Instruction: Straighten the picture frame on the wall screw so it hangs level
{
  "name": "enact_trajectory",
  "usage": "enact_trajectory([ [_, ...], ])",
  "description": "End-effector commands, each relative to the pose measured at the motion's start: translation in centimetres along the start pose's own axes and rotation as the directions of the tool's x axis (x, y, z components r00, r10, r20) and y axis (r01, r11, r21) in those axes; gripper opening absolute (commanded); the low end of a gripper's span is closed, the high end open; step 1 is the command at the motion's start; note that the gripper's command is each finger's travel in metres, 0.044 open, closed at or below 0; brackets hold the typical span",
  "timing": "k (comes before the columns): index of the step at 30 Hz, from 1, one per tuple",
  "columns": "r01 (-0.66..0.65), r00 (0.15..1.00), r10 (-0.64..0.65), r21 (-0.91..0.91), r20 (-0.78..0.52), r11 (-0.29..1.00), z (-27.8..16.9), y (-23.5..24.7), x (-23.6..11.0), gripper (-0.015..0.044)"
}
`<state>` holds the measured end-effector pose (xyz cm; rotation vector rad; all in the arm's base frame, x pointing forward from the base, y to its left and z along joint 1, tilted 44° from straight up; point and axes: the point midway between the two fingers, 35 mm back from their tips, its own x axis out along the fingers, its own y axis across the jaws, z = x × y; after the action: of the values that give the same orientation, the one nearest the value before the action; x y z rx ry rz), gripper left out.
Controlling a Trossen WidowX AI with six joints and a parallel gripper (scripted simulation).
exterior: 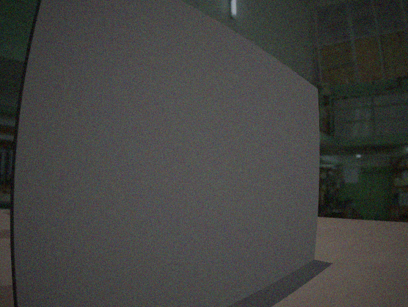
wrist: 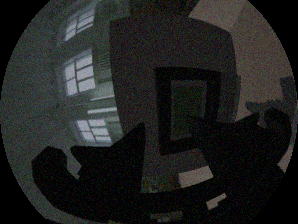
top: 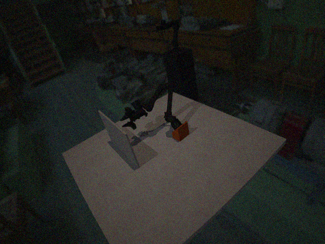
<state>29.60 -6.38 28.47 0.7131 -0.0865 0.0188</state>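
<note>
The scene is very dark. In the wrist view the picture frame, a dark border around a greenish inside, hangs on the grey wall panel; I cannot tell its tilt. My gripper is open, its two dark fingers standing on either side of the frame's lower part and holding nothing. In the top view the gripper is close to the arm-side face of the upright wall panel, near its top edge. The frame is hidden there. The exterior view shows only the bare back of the panel.
The panel stands on a pale table, near its left edge. An orange block sits by the arm's base. Dim shelves and clutter surround the table.
</note>
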Motion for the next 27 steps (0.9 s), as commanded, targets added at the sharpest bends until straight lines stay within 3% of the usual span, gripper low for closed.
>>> enact_trajectory([
  [1, 0.002, 1.000, -0.002, -0.060, -0.010, 0.998, -0.6, -0.3, -3.4, 0.0260],
  [8, 0.001, 1.000, -0.002, -0.096, -0.012, 0.995, -1.1, -0.4, -5.2, 0.0260],
  [12, -0.003, 1.000, 0.003, -0.123, -0.001, 0.992, -1.1, 1.7, -5.0, 0.0260],
  [20, 0.001, 1.000, -0.005, -0.239, -0.015, 0.971, -2.3, 5.5, -8.0, 0.0260],
  [27, 0.000, 1.000, -0.004, -0.239, -0.015, 0.971, -2.3, 5.6, -8.1, 0.0260],
])
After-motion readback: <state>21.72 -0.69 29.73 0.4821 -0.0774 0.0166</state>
